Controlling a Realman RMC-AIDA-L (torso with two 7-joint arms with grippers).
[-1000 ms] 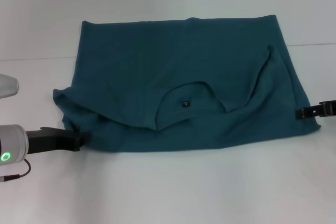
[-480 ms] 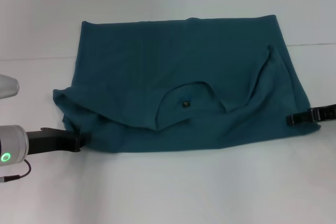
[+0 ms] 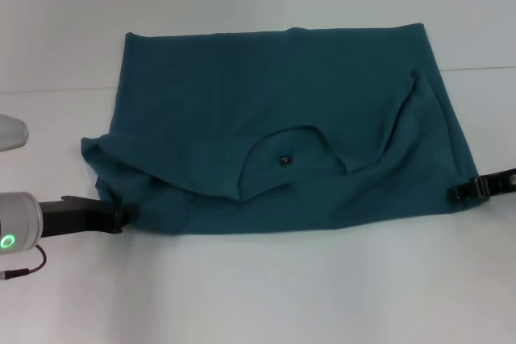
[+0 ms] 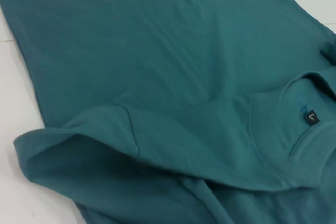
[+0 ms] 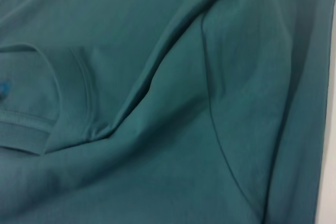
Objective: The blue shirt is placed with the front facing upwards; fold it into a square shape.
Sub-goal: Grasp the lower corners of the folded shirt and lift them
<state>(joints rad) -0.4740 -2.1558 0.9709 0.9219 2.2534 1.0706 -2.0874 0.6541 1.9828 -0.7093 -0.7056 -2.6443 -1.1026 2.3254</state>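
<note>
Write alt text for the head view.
A blue shirt, already folded once, lies on a white table, its neck opening and small label facing up. The left gripper meets its near left corner; the right gripper touches its near right edge.

White table [image 3: 258, 296] across the whole view (matte, plain surface). Faint seam line [image 3: 56, 89] running sideways across it toward the far side.

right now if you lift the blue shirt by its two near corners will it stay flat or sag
Likely sag: the blue shirt already lies in soft rolls and creases near the collar. It probably drapes between the left end effector and right end effector. It looks light, so it may slide.
</note>
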